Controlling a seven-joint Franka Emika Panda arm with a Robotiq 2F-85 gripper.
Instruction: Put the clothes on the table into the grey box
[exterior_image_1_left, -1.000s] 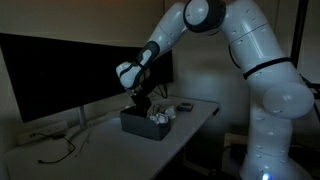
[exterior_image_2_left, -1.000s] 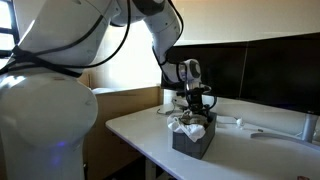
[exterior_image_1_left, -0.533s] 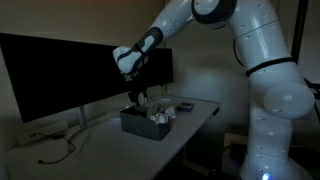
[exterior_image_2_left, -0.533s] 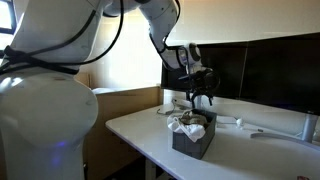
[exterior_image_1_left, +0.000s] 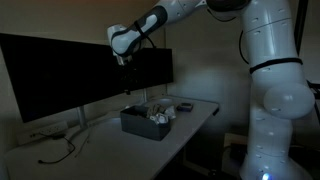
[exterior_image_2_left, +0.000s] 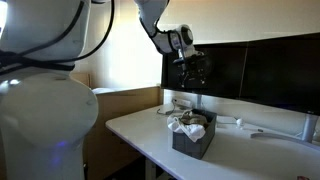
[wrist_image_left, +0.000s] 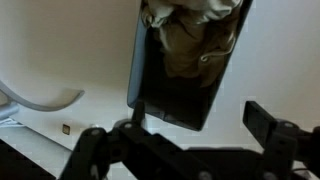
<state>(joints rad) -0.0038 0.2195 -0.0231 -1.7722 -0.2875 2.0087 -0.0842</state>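
The Panda arm's Robotiq gripper hangs well above the grey box. In the wrist view its dark fingers are spread wide apart with nothing between them. Directly below it, the box stands on the white table, away from the edges and just in front of the dark monitor along the back edge. Pale, crumpled clothes lie heaped inside the box, rising above its rim.
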